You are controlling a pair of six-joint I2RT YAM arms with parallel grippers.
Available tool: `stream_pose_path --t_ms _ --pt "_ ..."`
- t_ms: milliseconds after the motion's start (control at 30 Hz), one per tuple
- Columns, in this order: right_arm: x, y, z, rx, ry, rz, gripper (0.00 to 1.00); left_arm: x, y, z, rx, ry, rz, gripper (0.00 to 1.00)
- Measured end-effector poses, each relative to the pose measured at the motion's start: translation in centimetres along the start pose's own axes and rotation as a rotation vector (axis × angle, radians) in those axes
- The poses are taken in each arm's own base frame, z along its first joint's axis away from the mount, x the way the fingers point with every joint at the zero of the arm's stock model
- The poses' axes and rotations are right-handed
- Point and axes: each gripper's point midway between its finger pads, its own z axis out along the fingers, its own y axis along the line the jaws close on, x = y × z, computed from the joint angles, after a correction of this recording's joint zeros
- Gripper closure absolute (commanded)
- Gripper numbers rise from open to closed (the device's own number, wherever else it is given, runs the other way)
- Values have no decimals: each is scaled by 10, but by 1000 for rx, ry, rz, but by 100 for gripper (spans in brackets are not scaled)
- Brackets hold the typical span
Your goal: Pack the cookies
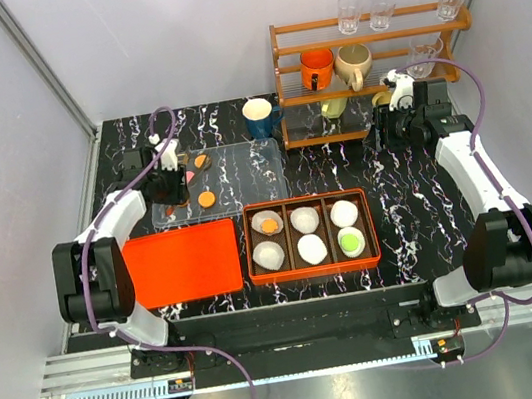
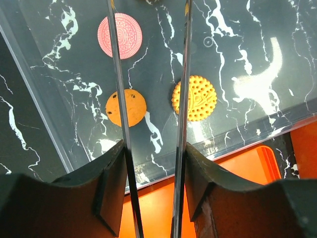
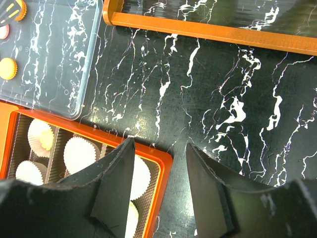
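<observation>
— Where did the box (image 1: 314, 265) sit?
— Near the table's (image 1: 409, 207) front edge, lid (image 1: 183, 263) just left of it, tray (image 1: 242, 173) behind both.
— The cookies (image 1: 207, 199)?
— Four on the tray, two in the box's liners (image 1: 305, 219). The rack (image 1: 363, 42) stood back right.

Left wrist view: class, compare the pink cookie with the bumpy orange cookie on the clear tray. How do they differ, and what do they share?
Colour: the pink cookie is pink; the bumpy orange cookie is orange. Surface: the pink cookie shows a ringed embossed pattern; the orange one has small bumps and a scalloped rim. Both are flat round discs lying on the clear tray.
</observation>
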Motion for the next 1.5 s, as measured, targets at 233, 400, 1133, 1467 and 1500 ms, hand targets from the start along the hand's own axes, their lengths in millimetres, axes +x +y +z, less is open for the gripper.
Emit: stream_pose_path --t_ms 233,400,1133,1467,1500 --pt "0 0 0 0 1 0 46 5 2 10 3 16 -8 51" --pt "3 0 1 0 6 2 46 15 2 19 11 49 -17 51" --pt "4 -1 1 0 9 3 45 26 5 29 50 79 -74 64" --pt "5 -1 3 0 13 5 46 23 4 29 58 73 -74 75" --pt "5 -1 3 0 15 6 46 22 3 28 59 68 -73 75"
